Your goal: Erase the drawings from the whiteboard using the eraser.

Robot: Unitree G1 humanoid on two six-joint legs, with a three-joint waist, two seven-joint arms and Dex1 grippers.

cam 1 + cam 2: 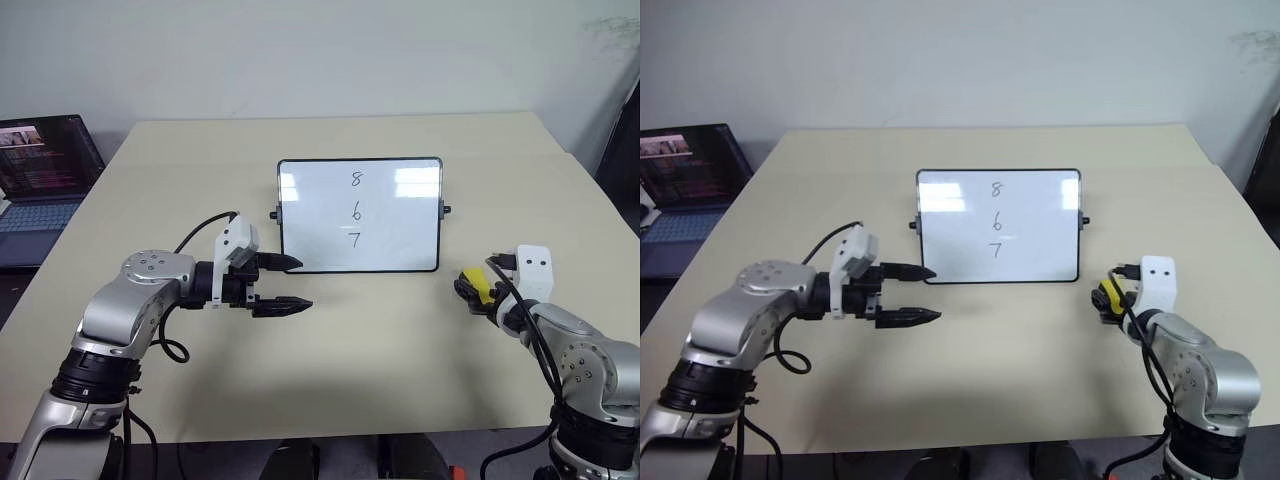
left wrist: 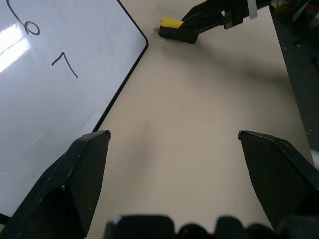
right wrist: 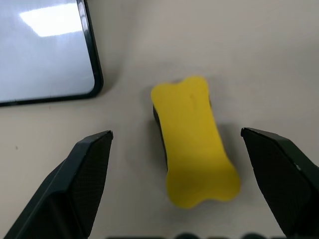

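The whiteboard (image 1: 360,215) stands tilted at mid-desk (image 1: 330,350), bearing the drawings (image 1: 355,209) 8, 6 and 7 in a column. The eraser (image 3: 194,142) lies flat on the desk just right of the board's lower right corner, between the spread fingers of the right gripper (image 3: 177,179), untouched. The left gripper (image 1: 285,285), fingers spread and empty, hovers near the board's lower left corner.

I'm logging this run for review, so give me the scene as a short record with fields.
surface: beige table
whiteboard: stands mid-table
drawings: 8, 6, 7 in a column, unerased
eraser: yellow, flat on table, right of whiteboard
right gripper: jaws open, either side of eraser, not closed on it
left gripper: jaws open, empty, by whiteboard's lower left corner
laptop: far left, screen on
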